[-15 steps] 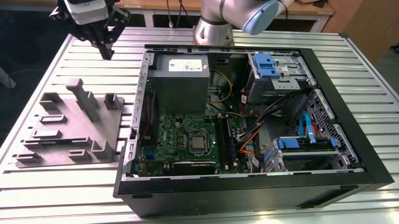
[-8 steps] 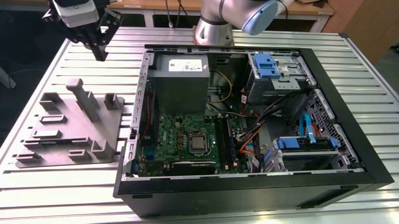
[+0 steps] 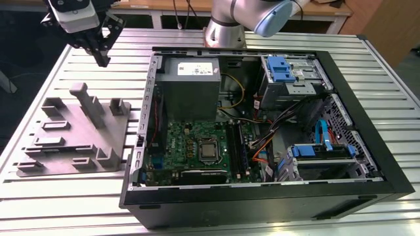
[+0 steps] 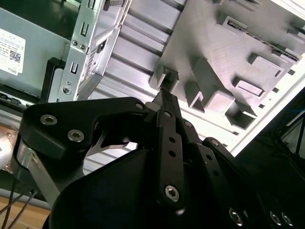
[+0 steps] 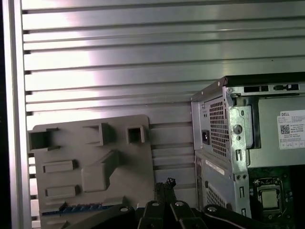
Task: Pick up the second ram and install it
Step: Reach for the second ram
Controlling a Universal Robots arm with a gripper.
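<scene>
Reaches out over the table, hangs the claw tip-down above a corner of the grey holder tray, fingers pinched narrow on nothing, second ram lying in that tray, well apart from the claw, open computer case just beside the tray.

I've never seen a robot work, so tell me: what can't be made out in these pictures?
First wrist view: what looks like the second ram, a bluish strip in the grey tray, is partly covered by the tool.
Exterior view: memory slots on the motherboard are too small to tell filled from empty.
Exterior view: the top edge cuts off the tool's mount.
</scene>
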